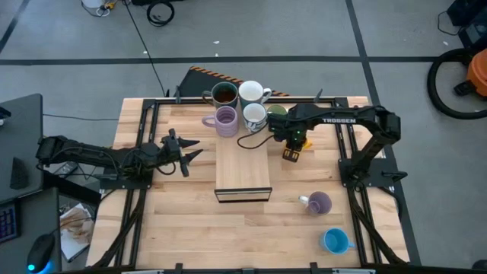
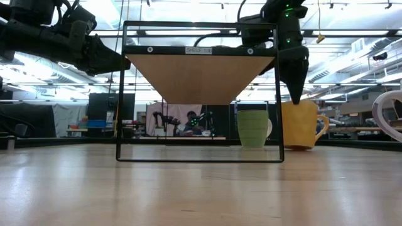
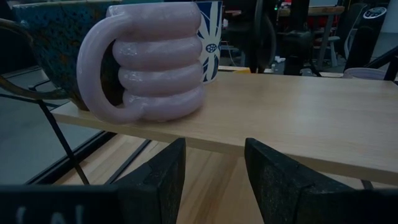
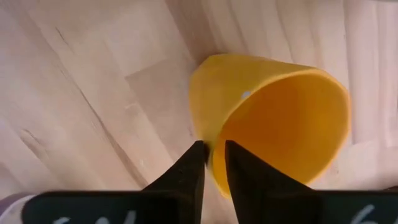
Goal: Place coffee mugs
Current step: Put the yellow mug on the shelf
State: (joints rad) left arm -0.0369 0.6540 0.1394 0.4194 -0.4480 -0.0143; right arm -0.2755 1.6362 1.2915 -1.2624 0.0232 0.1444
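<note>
The orange mug (image 1: 292,151) (image 4: 280,118) stands upright on the table, right of the raised wooden shelf (image 1: 243,164). My right gripper (image 1: 293,141) (image 4: 215,163) reaches down onto its rim, slightly open. A lilac mug (image 1: 225,120) (image 3: 155,59) stands on the shelf's far left corner. The dark brown mug (image 1: 224,94) and two white mugs (image 1: 251,93) (image 1: 254,116) cluster beside it. The green mug (image 1: 276,113) (image 2: 252,129) stands on the table. My left gripper (image 1: 186,148) (image 3: 214,180) hovers open, left of the shelf, pointing at it. My right gripper straddles the orange mug's wall at the rim (image 4: 214,146), one finger (image 4: 242,177) inside the mug and one (image 4: 189,174) outside. The fingers come from above, pointing down. The mug's base rests on the table, and only the fingers' free ends (image 2: 295,94) reach its rim.
A second lilac mug (image 1: 318,202) stands upright on the near right of the table, and the blue mug (image 1: 335,241) stands nearer the near right corner. Black frame rails (image 1: 144,152) run along the table's left and right sides. The table's near left part is bare wood.
</note>
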